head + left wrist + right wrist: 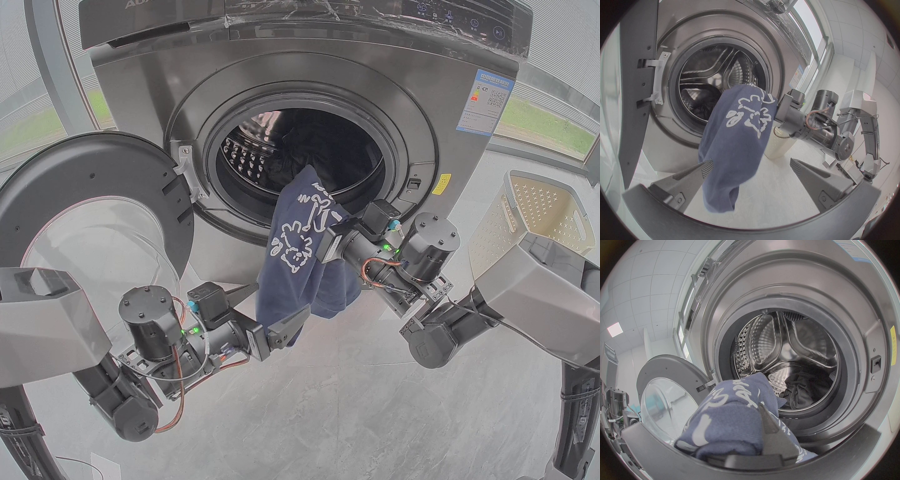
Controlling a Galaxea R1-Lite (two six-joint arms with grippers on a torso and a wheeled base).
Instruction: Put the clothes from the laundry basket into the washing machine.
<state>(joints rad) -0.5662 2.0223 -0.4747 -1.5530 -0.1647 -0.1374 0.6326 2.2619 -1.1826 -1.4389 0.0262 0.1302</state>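
right pincer (326,232) is clenched on one navy garment (300,256) with white print, its fingertips buried in the soft folds. the cloth hangs just in front of the washing machine (437,119) mouth. left pincer (281,299) is released, spread wide, nearer and lower by the hanging hem. one dark crumpled piece (806,387) lies in the ribbed steel drum (787,343). one perforated cream laundry basket (537,212) stands right, partly hidden behind the right arm.
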